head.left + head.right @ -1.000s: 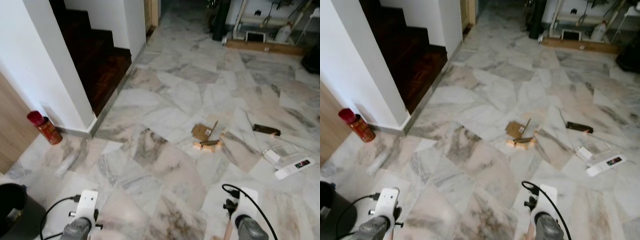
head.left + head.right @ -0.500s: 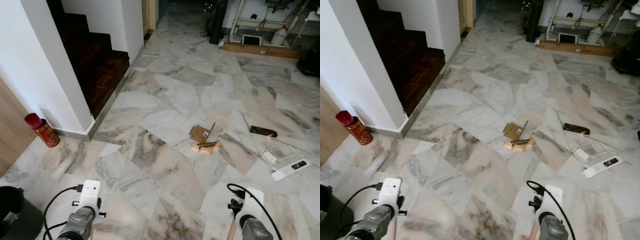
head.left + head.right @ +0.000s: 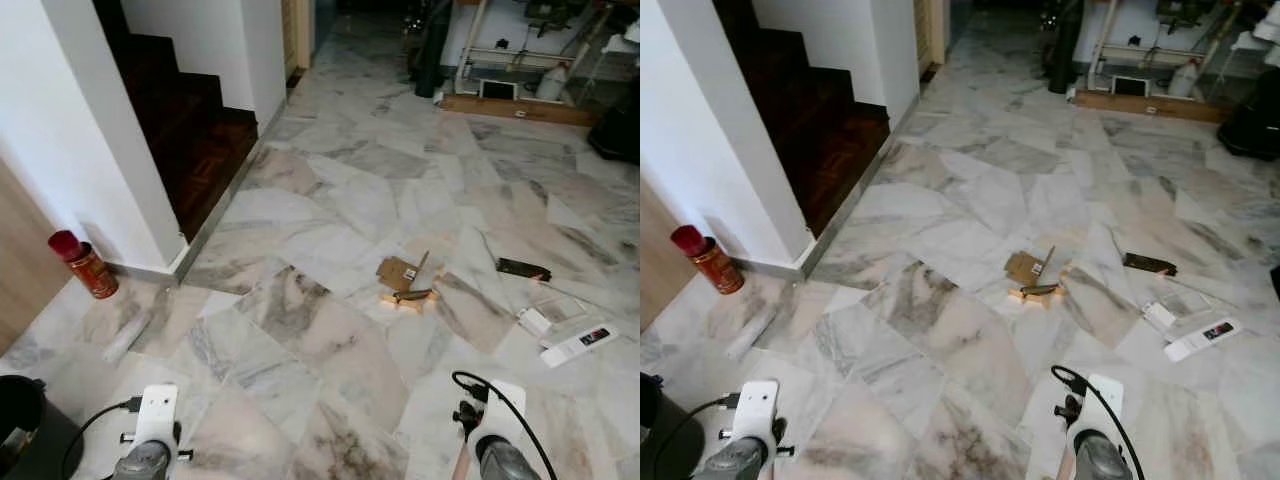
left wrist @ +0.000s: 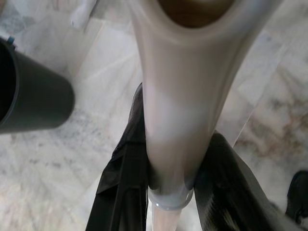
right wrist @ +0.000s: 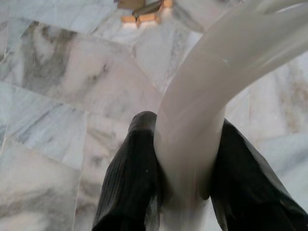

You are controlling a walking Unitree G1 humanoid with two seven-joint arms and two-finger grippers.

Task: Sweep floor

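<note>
Left gripper (image 4: 168, 192) has its fingers clamped on a pale, smooth handle (image 4: 178, 96); right gripper (image 5: 185, 192) likewise grips a white curved handle (image 5: 202, 120). Both handles look rigid, light and slippery, so holds should stay firm. Cardboard scraps (image 3: 405, 280) lie ahead on the marble floor (image 3: 330, 210), well apart from both grippers.

- honestly can't read any text anywhere
- red can (image 3: 83, 265) by the wall has a printed label, way too small
- white box (image 3: 577, 345) has a dark patch, unreadable too

Grey-veined marble floor (image 3: 330, 200), red can (image 3: 84, 265)
</note>
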